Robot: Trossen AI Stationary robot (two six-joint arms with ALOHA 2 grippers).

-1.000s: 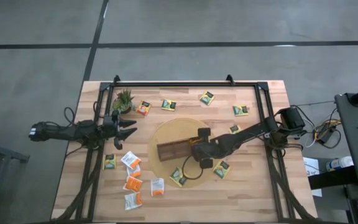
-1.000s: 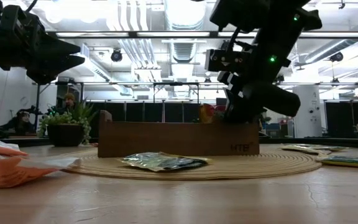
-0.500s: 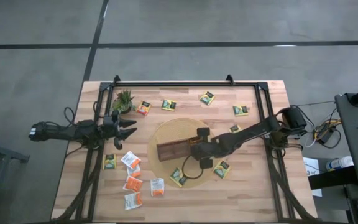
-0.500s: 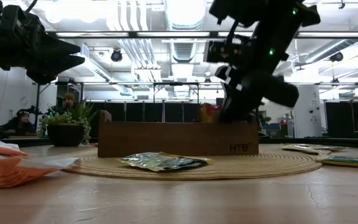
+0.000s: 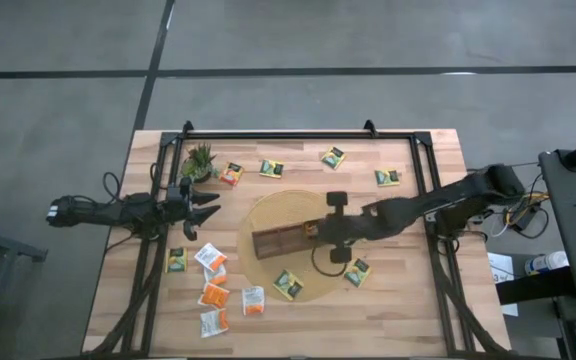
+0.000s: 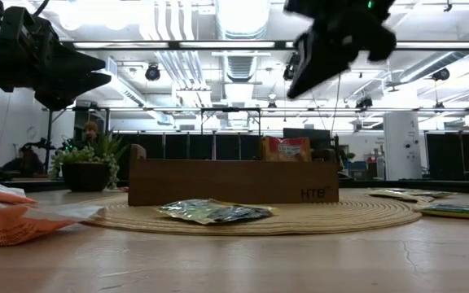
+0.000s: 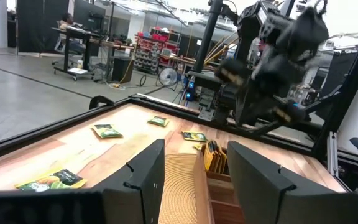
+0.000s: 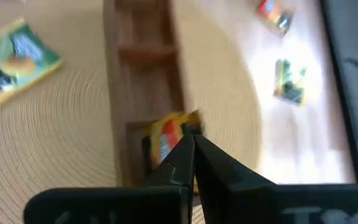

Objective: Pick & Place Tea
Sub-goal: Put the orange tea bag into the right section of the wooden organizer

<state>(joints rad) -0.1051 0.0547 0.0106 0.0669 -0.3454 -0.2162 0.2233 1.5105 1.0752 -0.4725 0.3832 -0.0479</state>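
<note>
A brown wooden tray (image 5: 280, 241) lies on a round woven mat (image 5: 268, 215). An orange-and-yellow tea sachet (image 8: 166, 138) stands on edge in the tray's right end compartment, its top showing above the tray wall (image 6: 285, 148). My right gripper (image 8: 192, 154) is shut and holds nothing. It hangs well above that end of the tray (image 6: 295, 88), pointing down at a slant. More tea sachets lie flat on the mat (image 6: 214, 212) and on the table (image 5: 214, 295). My left gripper (image 5: 206, 200) waits open at the table's left, level.
A small potted plant (image 5: 200, 160) stands at the far left. Yellow-green sachets (image 5: 332, 156) are scattered along the far side, and others lie near the mat's near right rim (image 5: 356, 271). A black frame (image 5: 298, 134) borders the table.
My right gripper has risen from the tray's right end, staying shut. The orange sachet stays standing in the end compartment, now uncovered in the low view.
</note>
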